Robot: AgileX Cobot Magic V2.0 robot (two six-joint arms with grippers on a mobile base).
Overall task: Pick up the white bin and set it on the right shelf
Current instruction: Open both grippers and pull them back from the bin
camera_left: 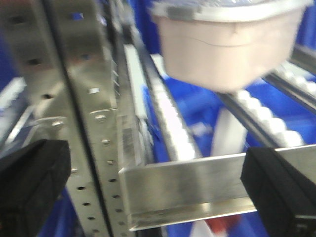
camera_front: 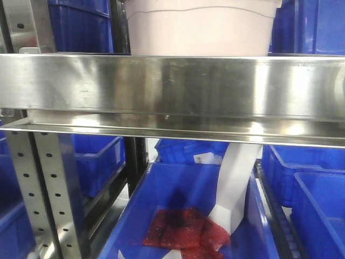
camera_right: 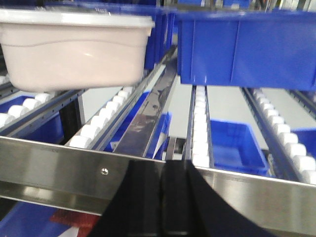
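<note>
The white bin (camera_front: 199,29) rests on the roller tracks of the right shelf, just behind its wide steel front rail (camera_front: 172,86). The left wrist view shows the bin (camera_left: 227,47) up and to the right, with the rail (camera_left: 192,182) crossing below it. My left gripper (camera_left: 155,185) is open, its black fingers (camera_left: 29,182) far apart at the frame edges, with only the rail and upright seen behind the gap. In the right wrist view, the bin (camera_right: 74,49) sits at the upper left. My right gripper (camera_right: 164,173) is shut and empty in front of the rail (camera_right: 59,168).
Blue crates (camera_front: 81,27) flank the bin, and a large one (camera_right: 247,47) sits on the neighbouring track. White rollers (camera_right: 200,128) line the tracks. A perforated upright (camera_left: 84,123) stands left. Below, a blue crate (camera_front: 161,183) holds red packets (camera_front: 183,226) and a white strip (camera_front: 234,189).
</note>
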